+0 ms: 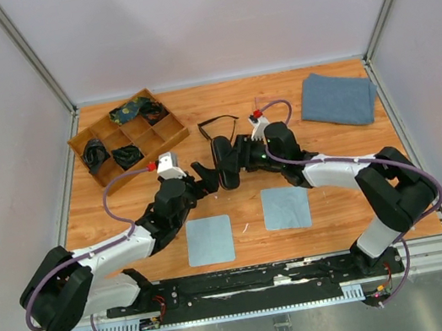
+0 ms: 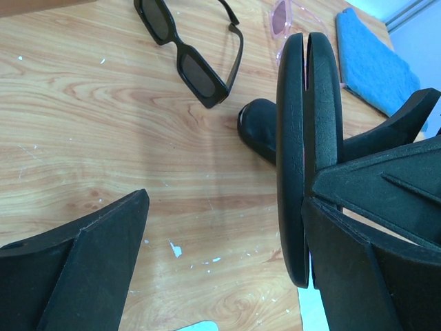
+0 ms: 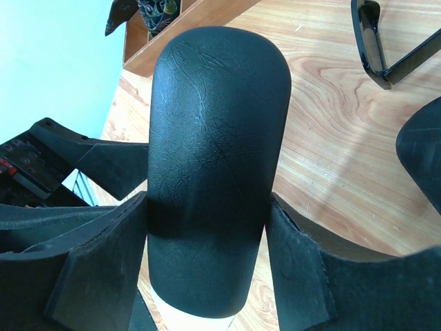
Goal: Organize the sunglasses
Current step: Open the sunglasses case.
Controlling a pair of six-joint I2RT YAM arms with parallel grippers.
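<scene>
The black sunglasses (image 1: 218,123) lie open on the wood behind both grippers, and show in the left wrist view (image 2: 189,52) and at the top right of the right wrist view (image 3: 386,41). A pale pink pair (image 2: 282,24) peeks out behind a black oval case (image 2: 303,138). My right gripper (image 3: 207,221) is shut on that case (image 3: 217,138), holding it on edge above the table (image 1: 225,163). My left gripper (image 2: 224,207) is open wide, its right finger (image 2: 372,269) close beside the case with only bare wood between the fingers.
A wooden divided tray (image 1: 80,143) with dark items sits at the back left. A folded blue cloth (image 1: 338,98) lies at the back right. Two light blue square cloths (image 1: 209,240) (image 1: 286,207) lie near the front.
</scene>
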